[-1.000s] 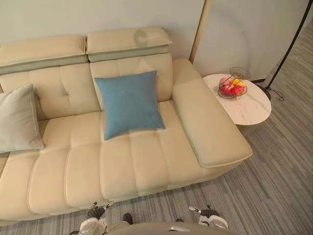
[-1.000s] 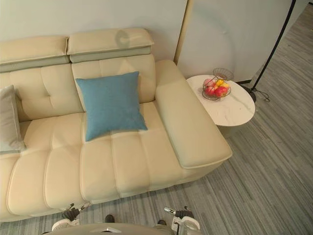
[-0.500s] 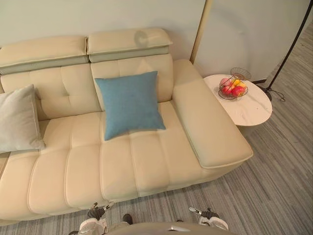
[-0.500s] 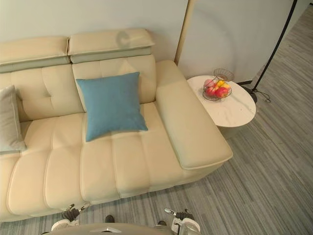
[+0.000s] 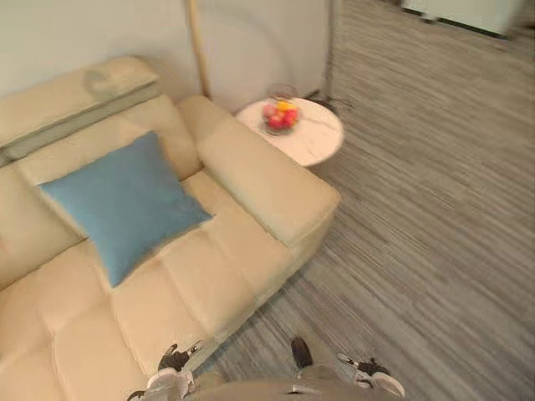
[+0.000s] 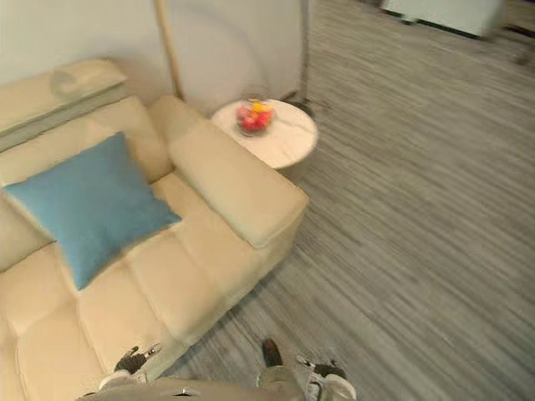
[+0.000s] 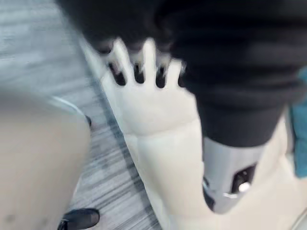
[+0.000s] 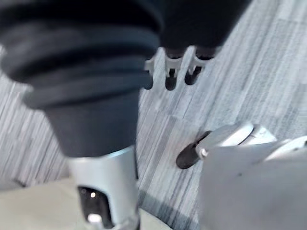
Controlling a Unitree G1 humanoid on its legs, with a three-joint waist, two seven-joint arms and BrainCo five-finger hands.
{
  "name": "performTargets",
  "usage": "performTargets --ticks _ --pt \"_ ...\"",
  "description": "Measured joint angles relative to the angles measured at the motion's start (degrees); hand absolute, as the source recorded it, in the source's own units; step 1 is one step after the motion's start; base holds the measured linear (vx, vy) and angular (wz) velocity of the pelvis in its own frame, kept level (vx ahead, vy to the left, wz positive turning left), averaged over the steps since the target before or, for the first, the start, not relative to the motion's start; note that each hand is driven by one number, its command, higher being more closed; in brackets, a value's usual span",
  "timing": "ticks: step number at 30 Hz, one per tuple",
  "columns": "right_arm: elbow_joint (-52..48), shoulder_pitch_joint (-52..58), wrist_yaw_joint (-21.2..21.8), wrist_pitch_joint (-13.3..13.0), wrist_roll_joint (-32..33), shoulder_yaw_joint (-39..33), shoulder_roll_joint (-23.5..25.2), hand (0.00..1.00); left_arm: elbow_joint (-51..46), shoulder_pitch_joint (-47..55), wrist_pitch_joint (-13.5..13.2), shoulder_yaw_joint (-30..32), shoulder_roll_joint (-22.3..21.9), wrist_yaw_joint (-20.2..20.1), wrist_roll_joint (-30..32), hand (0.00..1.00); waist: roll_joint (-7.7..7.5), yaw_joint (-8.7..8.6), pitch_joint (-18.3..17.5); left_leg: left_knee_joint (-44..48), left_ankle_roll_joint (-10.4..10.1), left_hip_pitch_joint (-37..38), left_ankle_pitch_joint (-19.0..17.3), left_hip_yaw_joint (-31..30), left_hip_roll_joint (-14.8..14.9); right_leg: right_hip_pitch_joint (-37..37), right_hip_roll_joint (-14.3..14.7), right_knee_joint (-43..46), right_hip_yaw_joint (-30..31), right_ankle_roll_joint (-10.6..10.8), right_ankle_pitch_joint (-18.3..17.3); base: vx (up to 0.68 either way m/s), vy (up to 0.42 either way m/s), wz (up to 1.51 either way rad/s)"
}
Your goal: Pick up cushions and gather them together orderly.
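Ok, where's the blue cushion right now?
In the left eye view, the blue cushion sits left of centre on the sofa seat, leaning on its backrest, the wide armrest to its right.

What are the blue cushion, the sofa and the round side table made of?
The blue cushion looks like matte woven fabric, slightly grainy. The sofa seems leather or faux leather: smooth, faint sheen, stitched panels. The side table top is probably marble or a marble look: white with faint grey streaks.

No legible text, labels, numbers or signs. Nothing readable on the blue cushion (image 5: 121, 205), the sofa (image 5: 267, 180), the round side table (image 5: 316, 144), the fruit bowl (image 5: 280, 117) or the floor (image 5: 435, 209).
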Motion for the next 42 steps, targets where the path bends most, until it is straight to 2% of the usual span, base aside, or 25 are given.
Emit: performTargets --ticks 2,3,4,5,6,7,8,10,11,13,14,16,18,19,20,22,24,27,29,31,32,33,35,37,42 --pt "-1.14 0.15 0.00 -0.13 -0.03 0.40 0.02 0.00 -0.53 -0.23 0.03 -0.15 -0.56 -0.05 0.08 0.00 0.04 -0.46 -0.05 2.77 0.23 1.09 0.12 2.10 0.13 -0.08 0.14 3.17 -13.38 -3.66 -1.19 0.18 -0.108 -1.25" --pt "-1.66 0.47 -0.03 -0.55 -0.06 2.00 -0.12 0.00 -0.62 -0.15 0.00 -0.35 -0.87 -0.14 0.14 0.00 0.32 -0.56 -0.11 4.76 1.74 1.50 1.00 3.10 -0.06 0.39 0.45 2.69 -19.08 -5.95 -1.06 0.16 -0.195 -1.33" --pt "-1.79 0.05 0.01 -0.79 -0.06 2.21 0.16 0.00 -0.61 0.05 0.03 -0.50 -0.80 -0.20 0.24 0.00 -0.04 -0.60 -0.33 5.09 2.80 2.11 1.65 4.58 -0.26 1.55 -1.15 2.07 -25.65 -8.55 -8.17 0.11 -0.167 -1.21" --pt "-1.84 -0.40 -0.05 -0.70 -0.03 1.51 -0.51 0.00 -0.58 0.10 0.05 -1.16 -1.56 -0.19 0.47 0.00 2.48 -0.33 -0.38 3.55 3.39 3.29 1.75 6.74 0.28 1.09 -3.55 6.42 -33.69 -6.59 -14.28 0.13 -0.096 -0.90" --pt "-1.76 -1.26 -0.10 -0.75 -0.08 1.35 -2.01 0.00 -0.53 0.14 0.01 -3.03 -2.29 -0.21 0.71 0.00 3.45 -0.66 -0.20 2.22 2.26 3.95 1.06 7.16 0.59 -1.02 -8.35 15.99 -38.52 -8.18 -18.06 0.13 -0.028 -0.59" --pt "-1.63 -1.26 -0.11 -0.76 -0.13 1.35 -2.28 0.00 -0.21 -0.04 0.01 -4.11 -1.80 -0.24 0.74 0.00 3.11 -1.40 -0.24 1.73 1.32 4.61 0.51 6.94 -0.60 -1.09 -10.06 18.32 -38.59 -5.60 -18.22 0.23 -0.098 -0.62" --pt "-0.50 -1.96 -0.07 -0.73 -0.68 1.50 -2.68 0.00 0.59 -0.31 0.10 -4.76 -0.90 -0.29 0.95 0.00 4.87 -0.73 -0.28 -0.47 0.02 6.26 -0.24 6.96 -0.09 -1.82 -7.94 19.49 -36.65 -4.13 -19.02 0.24 -0.184 -0.71" --pt "0.80 -2.89 -0.04 -0.79 -1.34 2.05 -2.27 0.00 1.58 -0.51 0.14 -4.91 0.07 -0.60 0.99 0.00 3.86 -0.49 0.11 4.34 -1.09 5.11 0.98 7.13 1.33 -2.14 -6.15 18.55 -33.98 -3.42 -20.16 0.18 -0.180 -0.80" --pt "1.34 -2.82 -0.09 -0.61 -1.18 1.62 -2.19 0.00 1.66 -0.61 0.16 -4.98 0.02 -0.79 0.99 0.00 3.33 -0.73 0.58 16.78 -0.05 1.05 1.55 5.40 5.08 -0.75 -4.88 16.79 -32.24 -3.47 -20.21 0.12 -0.125 -0.56" --pt "1.26 -2.37 -0.25 -0.65 -1.10 1.66 -1.92 0.00 1.68 -0.28 0.25 -4.19 -0.13 -0.94 1.01 0.00 3.54 -0.51 1.39 33.59 1.36 -5.08 0.42 -0.62 9.07 2.65 -2.54 14.56 -30.08 -3.62 -20.14 0.16 -0.110 -0.66" --pt "1.29 -2.23 -0.40 -0.58 -1.11 1.69 -1.89 0.00 1.37 -0.32 0.27 -4.09 -0.10 -0.89 1.01 0.00 3.44 -0.32 1.91 37.98 0.74 -7.17 -0.75 -3.43 9.45 4.51 -1.78 14.09 -29.05 -3.66 -20.40 0.13 -0.040 -0.74" --pt "1.23 -1.96 -1.16 -0.60 -1.07 1.79 -1.71 0.00 -0.15 -0.22 0.21 -4.30 0.18 -0.93 0.96 0.00 2.95 0.23 2.61 40.78 -0.23 -12.31 -2.81 -9.06 7.96 7.42 -1.21 13.80 -27.32 -3.79 -21.47 0.14 0.010 -0.63" --pt "0.89 -1.76 -1.46 -0.54 -0.99 1.55 -1.67 0.00 -1.90 -0.22 0.00 -3.87 -0.54 -0.95 0.73 0.00 2.66 1.20 2.93 36.32 0.70 -17.35 -3.65 -14.88 4.44 9.28 -0.65 13.70 -23.48 -3.29 -21.85 0.15 0.058 -0.88" --pt "0.80 -1.83 -1.46 -0.54 -1.00 1.07 -1.54 0.00 -2.82 -0.16 -0.04 -3.35 -1.29 -0.90 0.67 0.00 2.66 2.54 2.88 28.09 0.39 -19.10 -3.48 -19.97 0.90 9.67 -0.50 13.72 -20.30 -2.46 -22.05 0.17 0.147 -1.34" --pt "0.59 -1.83 -1.45 -0.54 -1.00 1.05 -1.24 0.00 -3.65 -0.22 -0.05 -2.88 -1.84 -0.89 0.70 0.00 2.63 2.92 2.89 20.81 -0.74 -19.88 -2.74 -25.41 -1.58 9.72 -0.34 13.72 -17.96 -2.13 -22.25 0.18 0.161 -1.59" --pt "0.39 -2.08 -1.47 -0.68 -1.07 1.09 -0.67 0.00 -3.63 -0.07 0.00 -2.60 -2.03 -0.93 0.70 0.00 2.82 3.09 2.60 12.65 0.04 -20.32 2.10 -32.86 -3.16 9.73 0.38 13.75 -14.33 -1.34 -22.28 0.19 0.160 -1.33" --pt "0.22 -1.76 -1.47 -0.68 -1.06 1.12 -0.05 0.00 -3.53 0.18 0.09 -2.06 -1.66 -1.05 0.78 0.00 2.37 2.77 1.49 11.25 1.37 -18.26 5.57 -31.01 -3.33 9.90 0.18 13.92 -10.79 0.46 -22.77 0.30 0.210 -1.00" --pt "-1.52 0.39 -1.44 -0.67 -1.09 0.43 1.18 0.00 -3.50 -0.25 0.12 -1.84 -0.96 -1.04 0.99 0.00 -0.04 2.63 0.06 10.74 3.19 -16.83 4.04 -25.08 -3.19 8.81 -1.19 14.20 -7.26 2.13 -22.63 0.24 0.204 -0.88" --pt "-1.59 -0.65 -1.40 -0.64 -1.09 0.01 2.67 0.00 -2.49 -0.40 0.14 -1.94 -0.47 -1.00 0.99 0.00 -0.68 3.40 -0.25 8.66 4.05 -13.03 3.54 -18.34 -2.96 7.96 -5.04 16.66 -11.37 3.66 -23.04 0.21 0.222 -1.37" --pt "-0.45 -2.32 -1.29 -0.64 -1.19 1.25 3.35 0.00 -1.11 -0.55 0.20 -2.51 -0.02 -0.96 1.00 0.00 -0.40 3.33 -0.13 8.73 4.25 -10.23 3.42 -14.44 -2.99 8.09 -8.99 15.69 -16.57 3.84 -20.25 0.09 0.173 -1.42" --pt "1.16 -3.49 -1.26 -0.64 -1.31 2.35 3.16 0.00 -0.27 -0.62 0.18 -3.65 0.46 -0.95 1.00 0.00 -0.49 3.23 -0.32 8.55 4.27 -9.22 3.41 -14.47 -3.02 8.09 -9.04 14.44 -19.27 3.67 -18.58 0.03 -0.016 -1.37" --pt "2.32 -4.32 -1.32 -0.74 -1.52 2.48 2.74 0.00 0.87 -0.63 0.22 -5.01 0.73 -0.93 1.00 0.00 0.95 3.16 -1.10 6.89 4.27 -8.78 3.41 -14.84 -2.42 7.97 -8.47 11.24 -24.10 2.94 -16.21 0.03 -0.039 -1.18" --pt "3.29 -5.32 -1.37 -0.71 -1.91 3.68 1.27 0.00 1.03 -0.82 0.41 -6.36 0.58 -0.92 0.99 0.00 2.05 2.94 -0.94 3.54 4.25 -7.36 3.42 -14.04 -2.20 8.34 -7.81 7.51 -30.61 1.26 -14.11 0.04 -0.065 -0.95" --pt "3.49 -5.17 -1.43 -0.67 -2.12 3.89 -0.43 0.00 1.14 -1.72 0.54 -8.07 0.20 -0.94 0.99 0.00 2.90 1.89 -0.28 0.81 3.46 -6.39 4.20 -13.27 -2.93 9.41 -6.44 3.19 -30.26 0.97 -11.63 0.04 -0.015 -0.51" --pt "5.13 -3.94 -1.92 -0.69 -1.88 3.90 -2.47 0.00 1.48 -1.49 0.54 -8.90 0.73 -0.90 1.09 0.00 2.58 1.75 0.08 2.33 2.73 -4.88 4.72 -12.43 -3.08 12.28 -4.53 -3.87 -25.31 1.03 -8.04 0.01 0.049 -0.53"
